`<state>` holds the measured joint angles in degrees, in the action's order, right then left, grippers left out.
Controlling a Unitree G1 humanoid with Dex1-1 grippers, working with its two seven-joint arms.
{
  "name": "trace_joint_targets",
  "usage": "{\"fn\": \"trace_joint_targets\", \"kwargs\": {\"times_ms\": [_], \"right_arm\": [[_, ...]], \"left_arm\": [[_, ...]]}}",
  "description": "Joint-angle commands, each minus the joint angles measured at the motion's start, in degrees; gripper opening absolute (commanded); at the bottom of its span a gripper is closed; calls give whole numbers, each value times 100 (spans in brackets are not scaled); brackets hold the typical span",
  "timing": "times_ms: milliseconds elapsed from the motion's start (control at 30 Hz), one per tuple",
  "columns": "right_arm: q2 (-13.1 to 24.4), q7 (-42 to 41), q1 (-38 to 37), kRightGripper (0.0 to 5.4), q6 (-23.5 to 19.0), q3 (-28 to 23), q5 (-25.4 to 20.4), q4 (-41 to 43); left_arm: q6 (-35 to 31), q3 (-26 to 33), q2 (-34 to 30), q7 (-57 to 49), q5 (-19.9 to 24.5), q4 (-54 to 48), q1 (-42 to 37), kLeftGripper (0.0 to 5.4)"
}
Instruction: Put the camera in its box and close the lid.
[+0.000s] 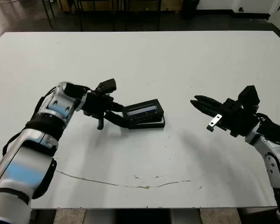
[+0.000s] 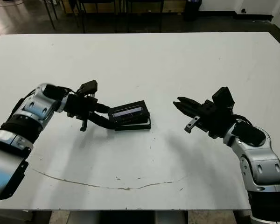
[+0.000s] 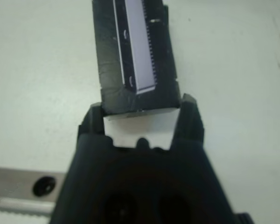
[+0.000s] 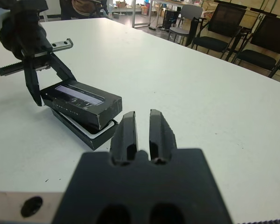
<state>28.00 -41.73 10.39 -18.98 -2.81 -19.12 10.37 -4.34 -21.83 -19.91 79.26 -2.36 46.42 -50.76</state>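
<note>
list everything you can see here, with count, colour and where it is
lid: 1, black with a greyish-purple window strip, mid-table, lying tilted on the box, its left end between the left gripper's fingers
box: 1, black with white lining, on the table under the lid, only partly covered
camera: not visible in any view
table: 1, white, with a thin brownish line near the front edge
chairs: several, black, beyond the table's far side
left gripper: 1, black, at the lid's left end, fingers around that end
right gripper: 1, black, above the table to the right of the box, apart from it, fingers shut and holding nothing
</note>
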Motion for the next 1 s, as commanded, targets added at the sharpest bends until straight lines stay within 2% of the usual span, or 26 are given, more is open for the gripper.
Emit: {"fn": "trace_joint_targets", "kwargs": {"times_ms": [33, 433, 567, 1000], "right_arm": [[103, 37, -69, 0, -127, 31, 53, 3], [87, 12, -87, 0, -121, 20, 24, -18], [121, 35, -86, 0, -153, 47, 77, 5], [87, -66, -98, 0, 35, 53, 68, -120]], "left_arm": [[126, -270, -72, 79, -357, -4, -12, 44], [364, -643, -166, 247, -889, -266, -127, 43], [371, -715, -177, 136, -1032, -323, -111, 27], [98, -549, 200, -253, -944, -173, -145, 27]]}}
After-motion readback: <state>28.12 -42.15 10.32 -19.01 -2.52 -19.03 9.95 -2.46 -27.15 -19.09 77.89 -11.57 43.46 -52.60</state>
